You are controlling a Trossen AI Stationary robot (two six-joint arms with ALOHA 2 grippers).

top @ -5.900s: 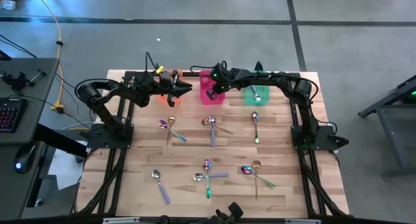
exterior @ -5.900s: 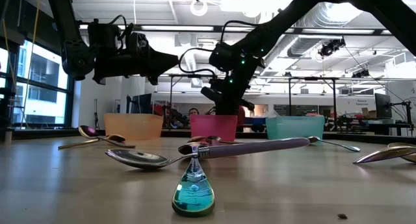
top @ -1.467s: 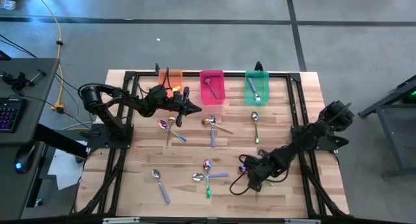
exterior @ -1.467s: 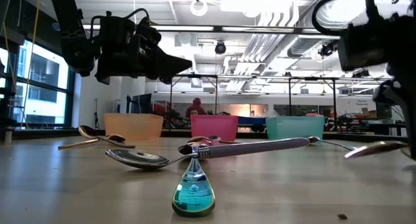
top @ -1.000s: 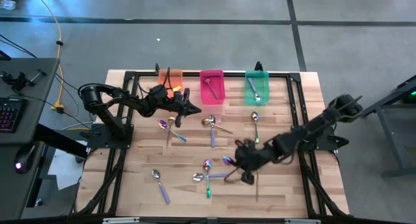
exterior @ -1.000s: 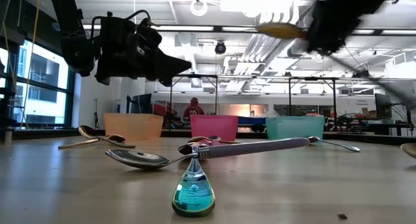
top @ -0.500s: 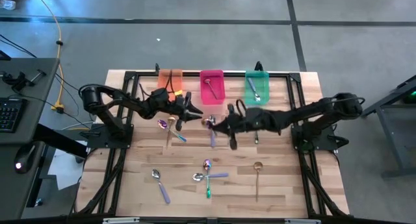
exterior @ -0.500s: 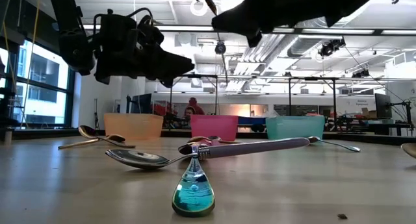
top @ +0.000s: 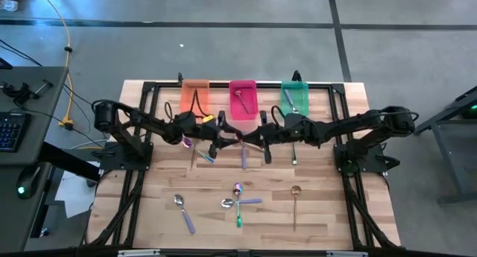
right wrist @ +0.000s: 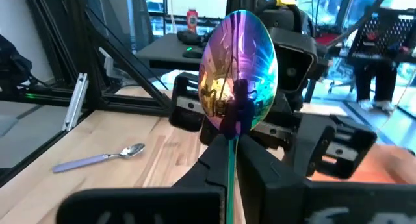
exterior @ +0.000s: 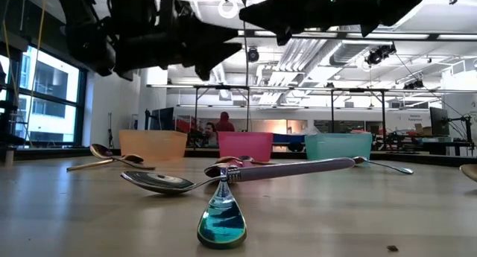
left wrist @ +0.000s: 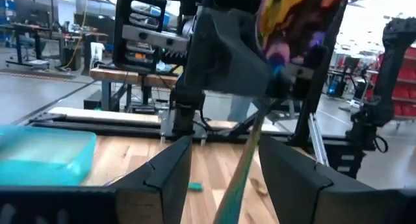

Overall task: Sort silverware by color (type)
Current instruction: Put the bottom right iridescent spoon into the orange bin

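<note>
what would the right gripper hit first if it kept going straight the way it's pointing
Most likely the left gripper. The right gripper, shut on a rainbow spoon, points at it across the table, tips nearly meeting; their relative height is hard to judge.

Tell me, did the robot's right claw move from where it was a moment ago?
Yes. The right gripper went from the table's near right part, by the gold spoon, across to the middle near the pink bin, holding a rainbow spoon.

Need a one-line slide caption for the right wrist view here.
Right claw holds an iridescent rainbow spoon upright, facing the left claw above the wooden table.
</note>
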